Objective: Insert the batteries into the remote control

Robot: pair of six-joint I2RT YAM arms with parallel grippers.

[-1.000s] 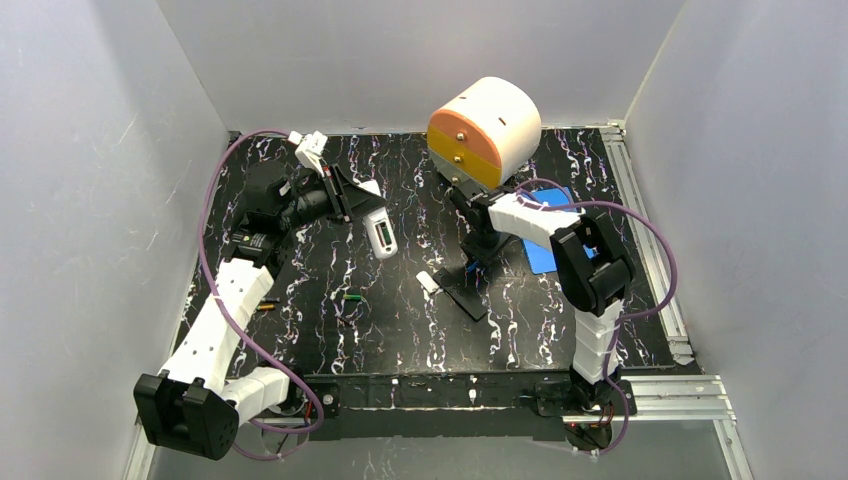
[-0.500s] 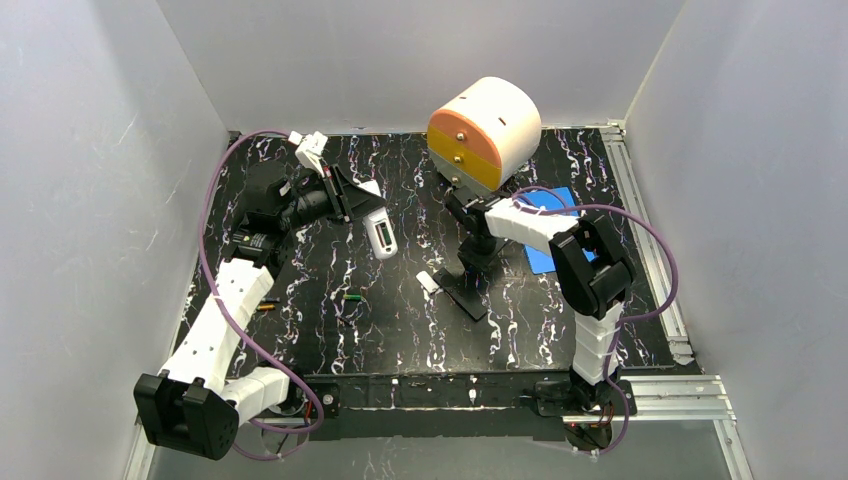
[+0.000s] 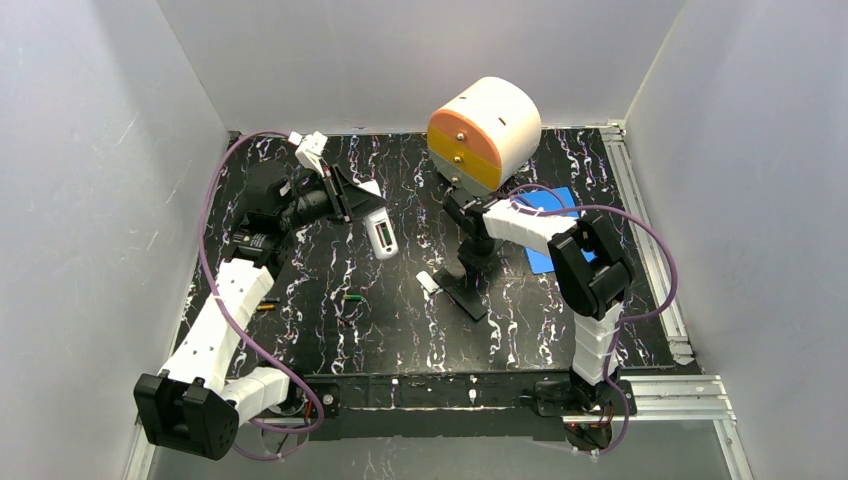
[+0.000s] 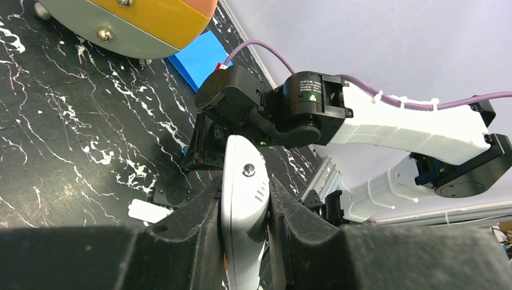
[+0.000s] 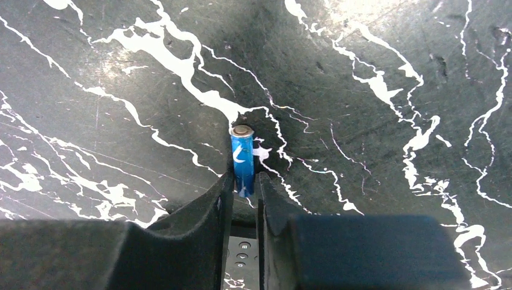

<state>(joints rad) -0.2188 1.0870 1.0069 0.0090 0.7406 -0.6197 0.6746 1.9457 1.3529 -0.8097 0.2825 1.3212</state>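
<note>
Black marbled surface (image 3: 400,340): white-veined, carrying everything loose in the scene.
Left end effector (image 4: 244,196): raised above the far left of the surface, its two dark fingers pressed against the long sides of the white remote (image 4: 244,181).
White remote: held clear of the surface and tilted. In the top view its free end points down toward the middle, with a dark slot showing on its face.
Right end effector (image 5: 244,181): lowered near the middle of the surface, pinching the blue battery (image 5: 243,157) between its fingertips.
Blue battery: gripped by its lower part, metal cap pointing up, its end face visible to the wrist camera. Whether the other end touches the surface cannot be told.
Green battery (image 3: 352,297): lying flat on the surface, well apart from both end effectors, left of the black remote (image 3: 468,295).
Black remote: flat on the surface just below the right end effector, with a small white piece (image 3: 428,282) beside its left end.
Drum-shaped object (image 3: 485,130): orange, yellow and white, at the far edge behind the right arm.
Blue card (image 3: 545,255): flat on the surface, partly under the right arm.
</note>
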